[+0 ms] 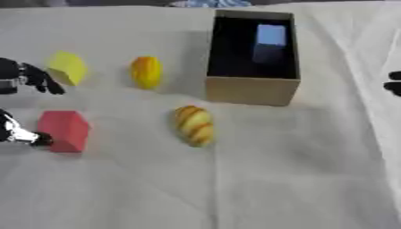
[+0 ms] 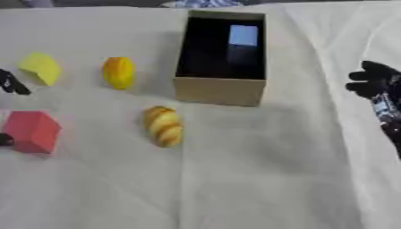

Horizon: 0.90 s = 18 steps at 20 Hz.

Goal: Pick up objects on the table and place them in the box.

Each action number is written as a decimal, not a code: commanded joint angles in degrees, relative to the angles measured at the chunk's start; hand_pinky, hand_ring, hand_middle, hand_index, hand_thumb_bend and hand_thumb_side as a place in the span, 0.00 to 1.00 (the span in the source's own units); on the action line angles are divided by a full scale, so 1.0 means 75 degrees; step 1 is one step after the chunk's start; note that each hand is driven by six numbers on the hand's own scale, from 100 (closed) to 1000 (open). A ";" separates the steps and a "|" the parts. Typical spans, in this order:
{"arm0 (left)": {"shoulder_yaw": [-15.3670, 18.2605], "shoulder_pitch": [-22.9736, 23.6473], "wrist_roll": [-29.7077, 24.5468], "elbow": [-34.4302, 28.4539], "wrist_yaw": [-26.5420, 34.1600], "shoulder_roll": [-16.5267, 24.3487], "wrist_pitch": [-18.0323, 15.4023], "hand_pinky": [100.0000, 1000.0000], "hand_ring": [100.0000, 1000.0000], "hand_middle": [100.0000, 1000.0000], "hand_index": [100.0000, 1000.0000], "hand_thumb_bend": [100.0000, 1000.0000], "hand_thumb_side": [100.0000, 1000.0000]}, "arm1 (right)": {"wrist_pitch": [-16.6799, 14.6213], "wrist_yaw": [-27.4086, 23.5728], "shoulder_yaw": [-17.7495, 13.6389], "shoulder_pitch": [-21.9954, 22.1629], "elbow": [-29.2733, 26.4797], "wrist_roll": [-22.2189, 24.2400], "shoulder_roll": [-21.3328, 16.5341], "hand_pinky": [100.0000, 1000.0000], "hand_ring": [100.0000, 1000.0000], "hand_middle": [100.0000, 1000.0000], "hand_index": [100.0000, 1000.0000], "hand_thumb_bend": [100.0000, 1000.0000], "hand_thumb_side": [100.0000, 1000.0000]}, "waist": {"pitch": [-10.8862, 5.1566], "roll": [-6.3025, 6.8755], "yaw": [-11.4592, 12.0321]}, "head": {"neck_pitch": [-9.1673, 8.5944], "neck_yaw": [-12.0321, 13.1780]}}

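Looks like some kind of lab or test setup: a tabletop under a wrinkled white cloth, with toy food, a red block, a yellow block and a cardboard box laid out well apart.

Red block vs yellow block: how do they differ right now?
The red block lies nearer the camera, with the left hand at its left side; the yellow block lies farther back, with dark fingers just left of it. The red block looks larger and boxier; the yellow block looks more wedge-like. Both lie on the white cloth, outside the box.
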 commanded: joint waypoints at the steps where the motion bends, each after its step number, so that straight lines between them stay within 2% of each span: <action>1: -0.0036 -0.0166 -0.0138 0.0228 -0.0020 0.0100 -0.0022 0.82 0.78 0.75 0.88 0.59 0.51 | 0.0008 0.0038 -0.0034 -0.0051 -0.0158 -0.0003 -0.0069 0.88 0.77 0.75 0.89 0.00 0.73 | -0.0111 0.0001 -0.0020 | -0.0090 0.0033; 3: -0.0090 -0.0232 -0.0221 0.0378 -0.0057 0.0034 -0.0048 0.82 0.79 0.76 0.89 0.62 0.47 | 0.0013 0.0037 -0.0038 -0.0047 -0.0158 -0.0007 -0.0058 0.88 0.77 0.75 0.89 0.00 0.73 | -0.0099 0.0003 -0.0028 | -0.0089 0.0040; 10: -0.0206 -0.0391 -0.0389 0.0776 -0.0280 -0.0163 -0.0109 0.82 0.79 0.76 0.88 0.66 0.45 | 0.0014 0.0031 -0.0050 -0.0050 -0.0158 -0.0016 -0.0033 0.87 0.77 0.74 0.89 0.00 0.73 | -0.0086 -0.0001 -0.0041 | -0.0077 0.0053; 18: -0.0387 -0.0534 -0.0199 0.1080 -0.0592 -0.0428 -0.0175 0.80 0.77 0.74 0.86 0.64 0.45 | 0.0019 0.0015 -0.0061 -0.0045 -0.0158 -0.0024 -0.0004 0.87 0.77 0.74 0.88 0.00 0.73 | -0.0085 -0.0013 -0.0050 | -0.0080 0.0071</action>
